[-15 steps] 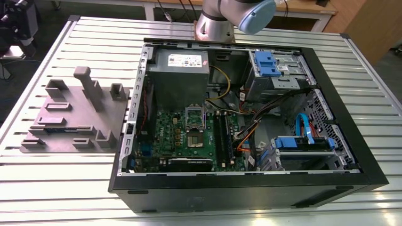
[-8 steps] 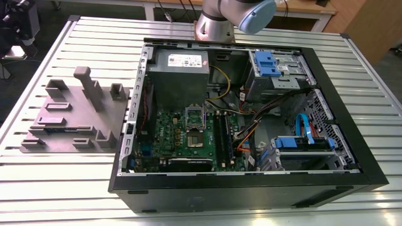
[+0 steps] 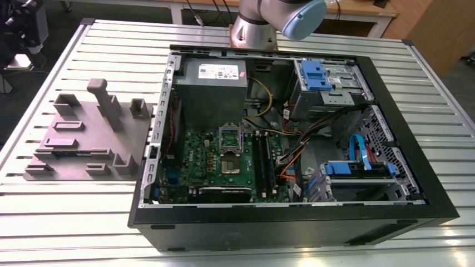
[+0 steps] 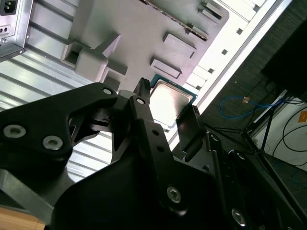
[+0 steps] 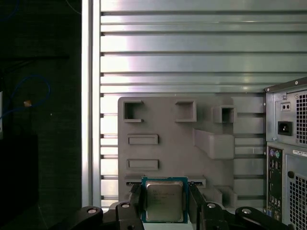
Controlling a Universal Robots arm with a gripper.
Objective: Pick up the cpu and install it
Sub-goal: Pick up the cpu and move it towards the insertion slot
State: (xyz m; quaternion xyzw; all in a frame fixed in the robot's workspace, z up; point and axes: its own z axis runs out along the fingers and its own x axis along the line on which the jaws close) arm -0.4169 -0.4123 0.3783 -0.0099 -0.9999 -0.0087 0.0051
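The cpu [image 5: 164,200] is a small square chip with a shiny silver top and a green edge. My gripper [image 5: 165,205] is shut on it, one black finger [image 5: 136,200] on each side. In the second wrist view the cpu [image 4: 171,101] sits the same way in the gripper [image 4: 168,109]. It hangs above the edge of the grey fixture plate [image 5: 168,129]. The open computer case [image 3: 297,222] lies on the table, with the green motherboard [image 3: 211,172] and its dark framed socket [image 3: 230,146] facing up.
The grey fixture plate [image 3: 89,139] with raised blocks lies on the slatted metal table [image 3: 67,211], at the exterior view's left of the case. The arm's base [image 3: 256,28] stands behind the case. Inside the case are the power supply [image 3: 211,78], cables and blue drive brackets [image 3: 315,75].
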